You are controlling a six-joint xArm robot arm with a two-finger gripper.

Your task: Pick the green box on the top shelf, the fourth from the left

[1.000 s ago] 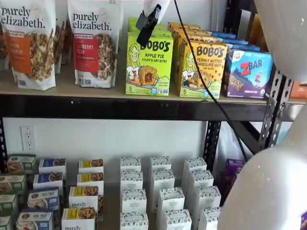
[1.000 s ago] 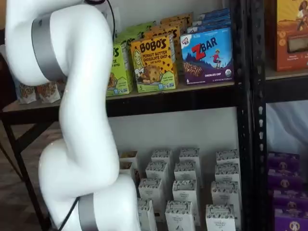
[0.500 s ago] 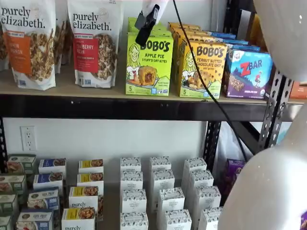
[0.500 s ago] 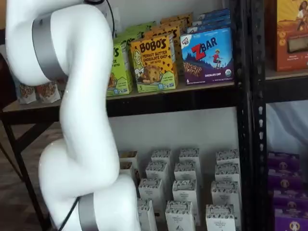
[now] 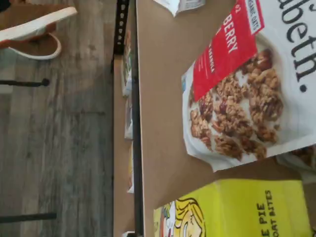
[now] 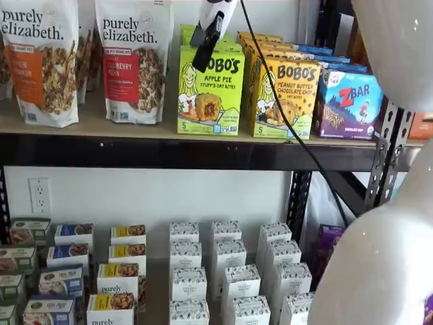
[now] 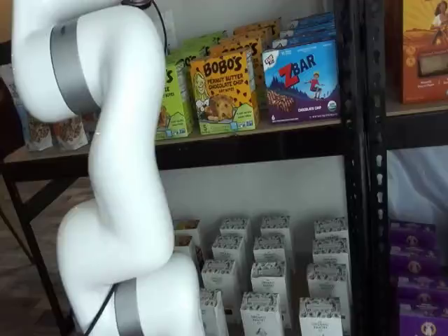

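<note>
The green box [image 6: 210, 93] stands upright at the front edge of the top shelf [image 6: 169, 150], between a purely elizabeth granola bag [image 6: 133, 59] and the yellow-orange Bobo's box [image 6: 284, 98]. The gripper [image 6: 205, 51] hangs from above in a shelf view, its black fingers in front of the green box's upper left corner, overlapping the carton's top edge. The fingers show side-on; whether they are parted or closed cannot be told. In the wrist view, the green box [image 5: 237, 210] lies just beside the granola bag [image 5: 242, 94].
</note>
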